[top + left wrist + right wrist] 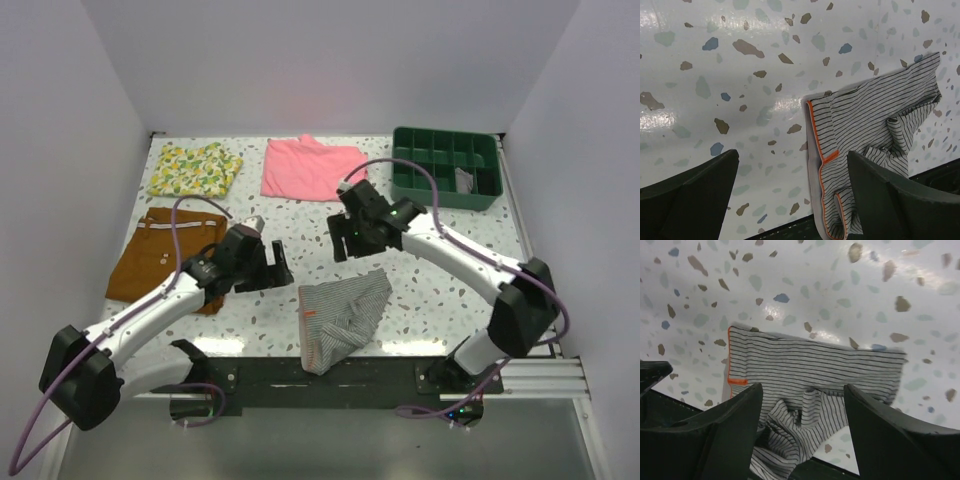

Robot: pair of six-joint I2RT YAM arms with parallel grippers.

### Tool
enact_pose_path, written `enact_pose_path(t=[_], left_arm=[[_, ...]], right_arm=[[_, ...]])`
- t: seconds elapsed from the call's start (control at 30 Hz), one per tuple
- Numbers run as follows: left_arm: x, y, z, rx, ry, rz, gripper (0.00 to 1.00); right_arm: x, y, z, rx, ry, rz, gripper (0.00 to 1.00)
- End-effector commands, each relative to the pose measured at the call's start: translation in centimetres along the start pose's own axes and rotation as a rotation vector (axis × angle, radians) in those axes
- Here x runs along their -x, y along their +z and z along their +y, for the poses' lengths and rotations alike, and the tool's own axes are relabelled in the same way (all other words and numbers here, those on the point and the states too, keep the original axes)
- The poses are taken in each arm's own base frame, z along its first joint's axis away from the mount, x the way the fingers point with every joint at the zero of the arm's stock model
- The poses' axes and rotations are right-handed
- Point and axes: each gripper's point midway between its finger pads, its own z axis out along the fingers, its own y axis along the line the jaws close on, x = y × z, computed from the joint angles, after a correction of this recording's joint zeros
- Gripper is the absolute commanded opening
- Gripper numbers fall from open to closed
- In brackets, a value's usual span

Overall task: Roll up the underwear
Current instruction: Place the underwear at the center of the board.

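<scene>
Fingers (690,195) of left hand (268,264) seen spread wide, nothing gripped. Left arm extended from near-left base toward counter (440,290) middle, hand angled down. Right hand (345,238) likewise spread, nothing pinched. Right arm bent at elbow by right edge, forearm reached leftward to centre. Underwear (342,315) laid crumpled on counter at near edge, just right of left hand, orange-trimmed waistband at left.

plain white walls (330,60) close in the left, far and right sides. the table (420,310) is glossy white terrazzo flecked grey, brown and blue, with soft glare (790,102) from overhead light. a black rail (380,380) runs along its near edge.
</scene>
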Motion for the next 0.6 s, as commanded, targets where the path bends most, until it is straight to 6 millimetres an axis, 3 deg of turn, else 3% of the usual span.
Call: enact_pose_path(t=[0.0, 0.17, 0.57], left_arm=[[0.2, -1.2, 0.8, 0.058, -0.046, -0.022, 0.95], [1.7, -2.3, 1.7, 0.127, -0.041, -0.084, 0.95], [2.4, -2.0, 1.6, 0.146, -0.028, -0.09, 0.95]], right_arm=[[-2.1, 2.0, 3.7, 0.214, -0.062, 0.098, 0.72], [-5.3, 5.0, 4.2, 0.265, -0.086, 0.224, 0.72], [-6.7, 8.9, 5.2, 0.197, -0.139, 0.293, 0.73]])
